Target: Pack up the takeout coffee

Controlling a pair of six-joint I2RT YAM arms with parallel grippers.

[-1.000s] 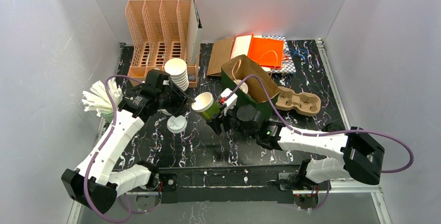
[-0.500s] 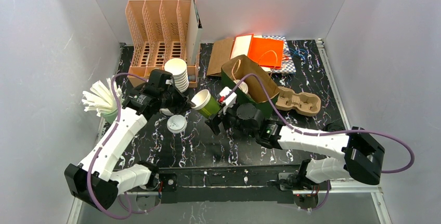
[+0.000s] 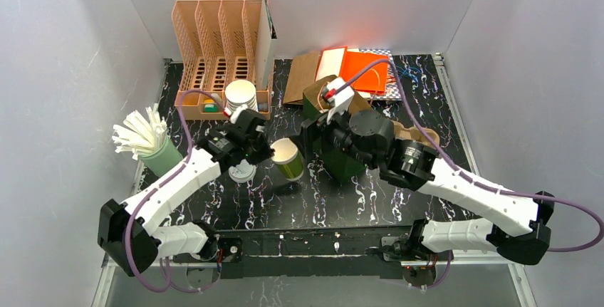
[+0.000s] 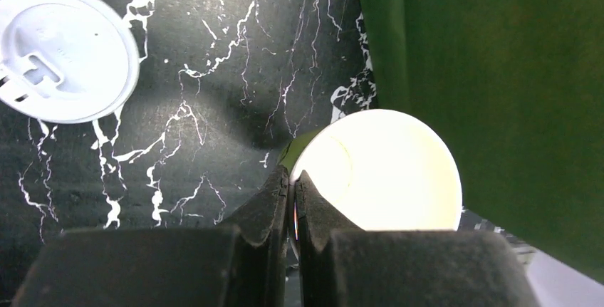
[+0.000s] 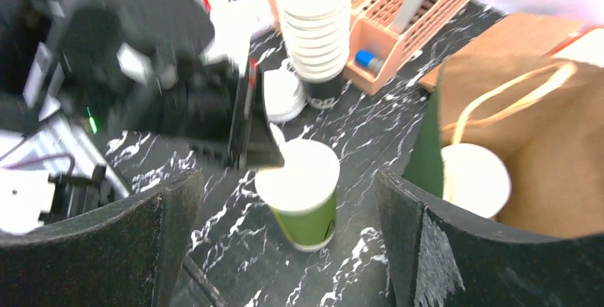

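Observation:
The takeout coffee cup [image 3: 288, 159] has green sides and a white inside, and it has no lid on. It hangs in the air, nearly upright, just left of the green paper bag [image 3: 343, 167]. My left gripper [image 3: 268, 152] is shut on the cup's near rim [image 4: 377, 172], one finger inside the wall and one outside. My right gripper [image 3: 311, 139] hangs open above the bag's left edge. In the right wrist view its fingers [image 5: 171, 214] stand wide apart, with the cup [image 5: 303, 186] lower down between them, untouched. A white lid [image 3: 242, 172] lies flat left of the cup.
The open bag [image 5: 541, 129] holds another white-rimmed cup [image 5: 475, 179]. A stack of nested cups [image 3: 241, 97] stands before the peach organizer [image 3: 214, 43]. Straws in a green holder [image 3: 146, 139] stand at the left, a pulp cup carrier [image 3: 420, 139] lies right of the bag, and flat bags [image 3: 356, 68] lie behind.
My left gripper shut on the cup's rim and lowered it, now nearly upright. My right gripper opened, left the cup and drew back up over the bag.

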